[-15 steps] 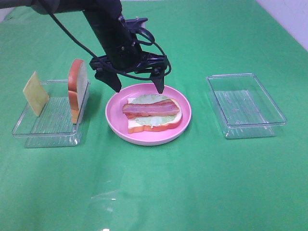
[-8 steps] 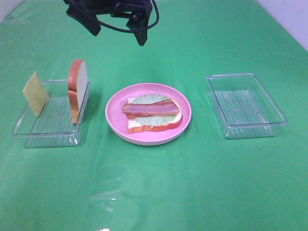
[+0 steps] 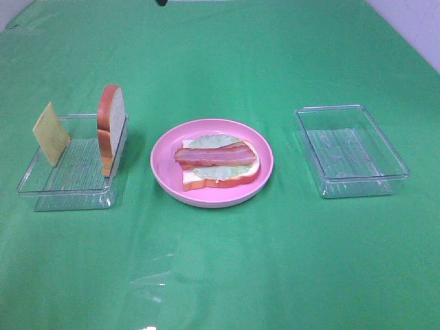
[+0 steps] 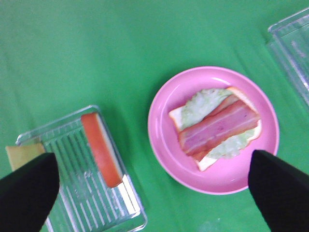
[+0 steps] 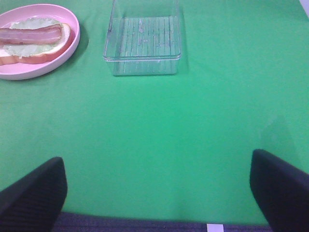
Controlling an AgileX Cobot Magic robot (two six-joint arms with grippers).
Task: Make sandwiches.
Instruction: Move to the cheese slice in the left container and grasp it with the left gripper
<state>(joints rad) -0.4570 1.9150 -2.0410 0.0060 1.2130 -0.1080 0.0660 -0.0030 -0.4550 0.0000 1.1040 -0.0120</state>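
Sandwich (image 3: 218,163): lay half built on the pink plate (image 3: 206,198) at mid table (image 3: 220,275); bottom bread (image 3: 227,180), lettuce (image 3: 206,142) and bacon (image 3: 214,155) stacked, lacked cheese and lid
Cheese (image 3: 51,133): leaned upright at the outer end of the left tray (image 3: 69,196)
Top bread (image 3: 111,130): stood on edge against that tray's wall nearest the plate
Left gripper (image 4: 152,157): spread wide, pinched nothing, hung high above plate and left tray
Right gripper (image 5: 155,159): spread wide, held nothing, hung over bare table short of the right tray (image 5: 142,67)
Risk, cheese: thin and tilted, likely to slip or fall flat under a skewed pinch
Risk, bread: apt to topple if nudged during a reach for the cheese beside it
Risk, stack: liable to shed the bacon under an off-centre drop
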